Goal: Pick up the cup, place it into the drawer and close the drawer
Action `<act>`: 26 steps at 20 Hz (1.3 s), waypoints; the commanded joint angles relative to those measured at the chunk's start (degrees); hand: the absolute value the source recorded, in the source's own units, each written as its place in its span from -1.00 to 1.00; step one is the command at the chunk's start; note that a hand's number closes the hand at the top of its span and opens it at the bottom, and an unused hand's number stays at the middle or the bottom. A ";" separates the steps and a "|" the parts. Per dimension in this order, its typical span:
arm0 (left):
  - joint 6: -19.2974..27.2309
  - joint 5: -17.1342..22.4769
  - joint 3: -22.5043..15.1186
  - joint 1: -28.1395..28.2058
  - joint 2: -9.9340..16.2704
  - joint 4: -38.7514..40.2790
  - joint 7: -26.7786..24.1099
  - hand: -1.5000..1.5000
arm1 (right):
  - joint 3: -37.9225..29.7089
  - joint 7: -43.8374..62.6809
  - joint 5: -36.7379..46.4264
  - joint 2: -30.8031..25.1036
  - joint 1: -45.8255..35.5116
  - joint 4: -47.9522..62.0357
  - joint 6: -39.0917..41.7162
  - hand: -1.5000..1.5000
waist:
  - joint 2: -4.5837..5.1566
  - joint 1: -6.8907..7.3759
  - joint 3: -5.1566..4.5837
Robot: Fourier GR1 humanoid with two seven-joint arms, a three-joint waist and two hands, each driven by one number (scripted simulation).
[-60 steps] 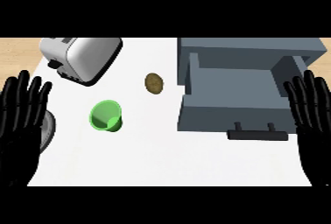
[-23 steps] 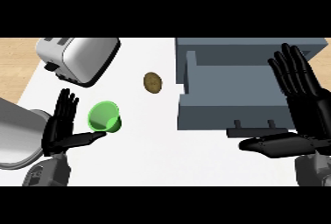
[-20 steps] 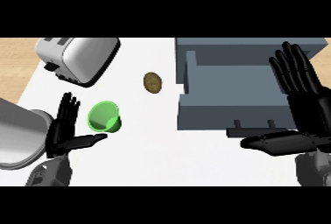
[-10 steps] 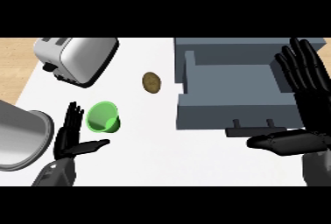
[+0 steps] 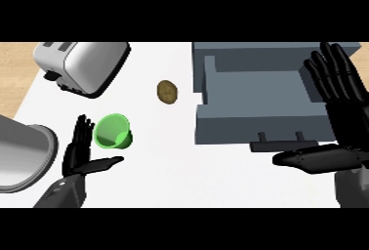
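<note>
A green cup [image 5: 113,131] stands upright on the white counter, its mouth facing up. My left hand [image 5: 81,155] is open just left of it and slightly below, fingers straight and thumb out toward the cup, close to its rim. The grey drawer [image 5: 261,103] stands pulled open at the right, its handle [image 5: 282,144] at the front. My right hand [image 5: 340,113] is open over the drawer's right side, fingers straight up and thumb stretched left below the handle.
A silver toaster [image 5: 81,66] stands at the back left. A brown potato-like item [image 5: 167,91] lies between the toaster and the drawer. A round metal pot [image 5: 22,151] sits at the left edge beside my left forearm.
My left hand has slid lower and nearer the cup's left side. The right hand has shifted slightly right over the drawer. The cup has stayed in place.
</note>
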 commanded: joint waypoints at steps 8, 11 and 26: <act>-2.66 -1.11 0.14 -0.60 1.07 4.14 -6.36 -1.00 | -2.18 3.08 -3.32 -2.11 0.38 -2.41 1.84 -1.00 | 0.14 -0.73 -0.08; -3.38 -1.10 0.10 -2.64 0.03 4.58 -4.52 -1.00 | -1.87 -1.59 -1.49 -1.25 0.94 0.43 1.92 -1.00 | 0.22 -0.57 -0.06; 12.13 -2.60 0.57 -5.19 -2.76 -1.25 -12.80 1.00 | -0.14 -0.44 1.14 -0.03 -1.75 2.80 -0.15 -1.00 | 0.34 -0.23 -0.02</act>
